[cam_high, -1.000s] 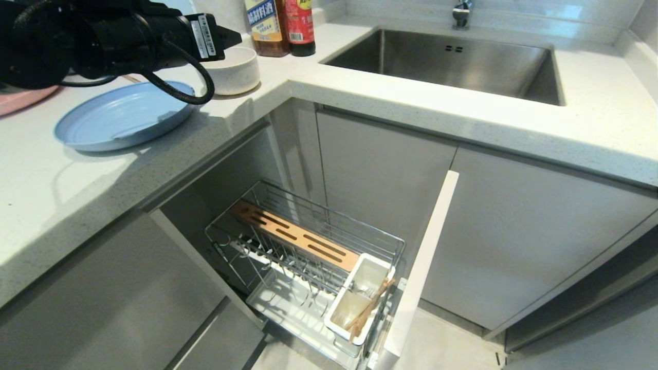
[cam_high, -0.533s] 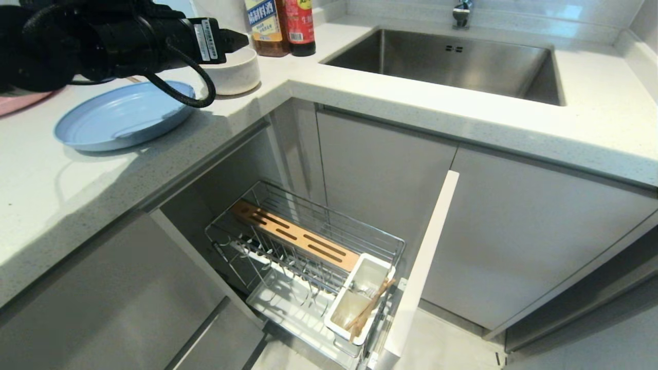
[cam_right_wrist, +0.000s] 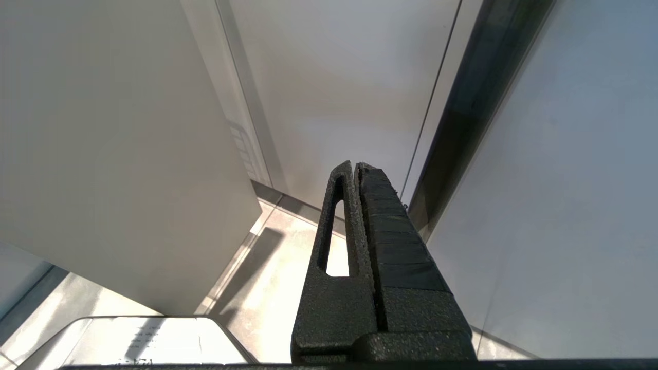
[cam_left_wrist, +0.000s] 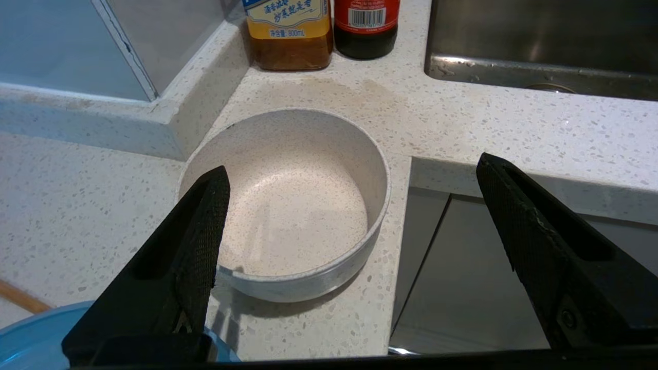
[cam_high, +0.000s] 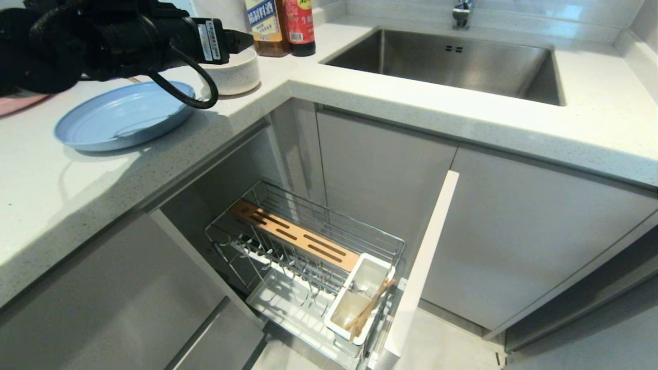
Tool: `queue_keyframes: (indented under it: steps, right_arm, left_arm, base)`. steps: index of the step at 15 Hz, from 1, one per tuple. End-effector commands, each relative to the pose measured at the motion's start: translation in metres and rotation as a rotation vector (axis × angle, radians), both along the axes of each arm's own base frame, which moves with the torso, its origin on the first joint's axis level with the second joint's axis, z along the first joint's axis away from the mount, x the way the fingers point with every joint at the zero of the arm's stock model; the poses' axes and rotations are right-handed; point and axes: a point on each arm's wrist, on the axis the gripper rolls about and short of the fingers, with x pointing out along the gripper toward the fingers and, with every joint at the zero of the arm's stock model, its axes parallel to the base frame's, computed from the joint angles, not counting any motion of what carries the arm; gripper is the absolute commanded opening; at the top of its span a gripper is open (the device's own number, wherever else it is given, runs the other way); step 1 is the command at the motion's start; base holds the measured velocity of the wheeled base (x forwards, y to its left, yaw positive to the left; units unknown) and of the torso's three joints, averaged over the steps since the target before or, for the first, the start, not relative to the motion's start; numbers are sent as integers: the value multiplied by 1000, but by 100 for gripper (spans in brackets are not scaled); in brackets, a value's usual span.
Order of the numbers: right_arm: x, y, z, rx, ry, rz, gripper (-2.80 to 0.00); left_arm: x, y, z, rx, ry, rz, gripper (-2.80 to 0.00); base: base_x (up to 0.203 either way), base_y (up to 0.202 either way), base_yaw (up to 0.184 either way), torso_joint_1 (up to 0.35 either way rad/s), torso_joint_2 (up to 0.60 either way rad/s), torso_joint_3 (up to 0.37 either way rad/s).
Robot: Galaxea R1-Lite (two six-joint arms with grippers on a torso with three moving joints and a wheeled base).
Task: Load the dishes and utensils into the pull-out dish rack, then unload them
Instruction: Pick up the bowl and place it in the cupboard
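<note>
The cream-white bowl [cam_high: 234, 69] [cam_left_wrist: 288, 205] stands on the counter corner, with the pale blue plate [cam_high: 123, 115] [cam_left_wrist: 20, 344] beside it. My left gripper [cam_high: 241, 41] [cam_left_wrist: 353, 167] hovers open just above the bowl; one finger sits over its near rim and the other hangs past the counter edge. Nothing is held. Below, the pull-out dish rack [cam_high: 308, 257] is drawn out. Its white cup [cam_high: 360, 298] holds the chopsticks [cam_high: 370, 306] and the fork [cam_high: 362, 290]. My right gripper [cam_right_wrist: 354, 164] is shut and parked low by the cabinets.
Two bottles [cam_high: 280, 25] stand behind the bowl. The steel sink [cam_high: 447, 61] lies to the right, a pink plate's edge [cam_high: 20, 100] at far left. The rack's narrow front panel [cam_high: 421, 267] juts out over the floor.
The left gripper has opened wider and slid a little further out over the bowl. Bowl, plate and rack have stayed put.
</note>
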Motion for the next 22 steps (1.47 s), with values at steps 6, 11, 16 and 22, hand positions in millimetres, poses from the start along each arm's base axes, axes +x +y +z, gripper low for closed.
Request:
queue_keyframes:
  steps: [6, 11, 16, 22]
  right_arm:
    - [0, 0, 0, 0, 0, 0, -280]
    - [0, 0, 0, 0, 2, 0, -280]
    - [0, 0, 0, 0, 2, 0, -280]
    - [0, 0, 0, 0, 2, 0, -280]
  left_arm:
    - [24, 2, -16, 57, 7, -15, 0]
    - [35, 7, -24, 67, 8, -1, 0]
    - [38, 11, -26, 72, 23, 11, 0]
    - [39, 11, -28, 73, 33, 11, 0]
  base:
    - [0, 0, 0, 0, 0, 0]
    - [0, 0, 0, 0, 0, 0]
    - [0, 0, 0, 0, 0, 0]
    - [0, 0, 0, 0, 0, 0]
